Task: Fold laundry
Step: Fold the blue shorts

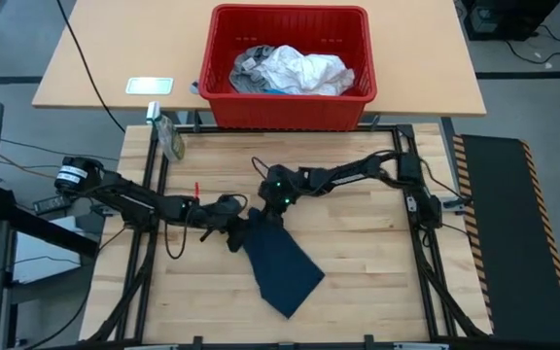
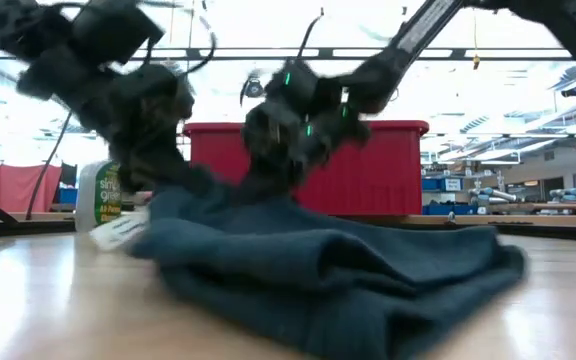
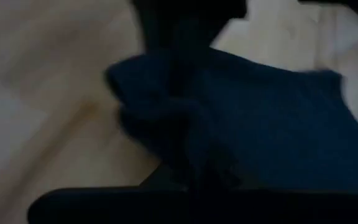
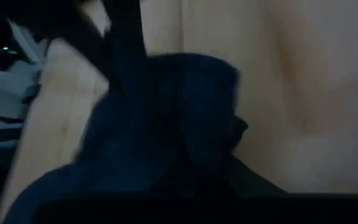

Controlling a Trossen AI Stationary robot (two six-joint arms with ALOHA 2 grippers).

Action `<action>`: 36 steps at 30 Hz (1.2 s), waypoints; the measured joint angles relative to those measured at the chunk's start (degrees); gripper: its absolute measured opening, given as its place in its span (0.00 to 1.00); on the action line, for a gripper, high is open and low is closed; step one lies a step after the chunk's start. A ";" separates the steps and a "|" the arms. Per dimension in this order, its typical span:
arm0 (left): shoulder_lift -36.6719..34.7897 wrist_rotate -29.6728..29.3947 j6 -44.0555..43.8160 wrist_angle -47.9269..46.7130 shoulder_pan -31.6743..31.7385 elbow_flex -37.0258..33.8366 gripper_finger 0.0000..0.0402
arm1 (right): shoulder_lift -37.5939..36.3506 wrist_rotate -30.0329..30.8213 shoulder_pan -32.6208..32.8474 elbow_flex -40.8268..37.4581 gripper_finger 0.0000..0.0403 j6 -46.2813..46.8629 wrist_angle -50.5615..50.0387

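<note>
Left gripper (image 1: 233, 231) pinched shut on the near-left top corner of the dark navy garment (image 1: 280, 264); right gripper (image 1: 268, 209) clamped on the same top edge, just beside. Folded navy cloth lying mid-table on the wooden table (image 1: 377, 282), long axis running diagonally from the grippers toward the front right, narrow end at the grippers. Behind, red plastic basket (image 1: 290, 107) holding white garment (image 1: 304, 70) and grey garment (image 1: 249, 70).

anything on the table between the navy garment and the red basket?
Only the right hand and its arm; otherwise bare wood between the navy garment and red basket, per the high view.
</note>
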 joint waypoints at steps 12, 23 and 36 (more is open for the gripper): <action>-4.82 -7.15 29.97 -42.50 1.53 27.69 0.03 | -11.58 23.02 3.23 0.35 0.06 -22.31 -9.29; 3.85 -6.82 37.42 -42.74 -2.02 32.35 0.03 | -17.04 34.50 6.65 0.22 0.26 -22.71 -20.86; 8.30 -6.49 43.25 -35.09 -5.86 32.42 0.03 | -24.51 39.12 6.69 0.22 0.56 -9.59 -35.41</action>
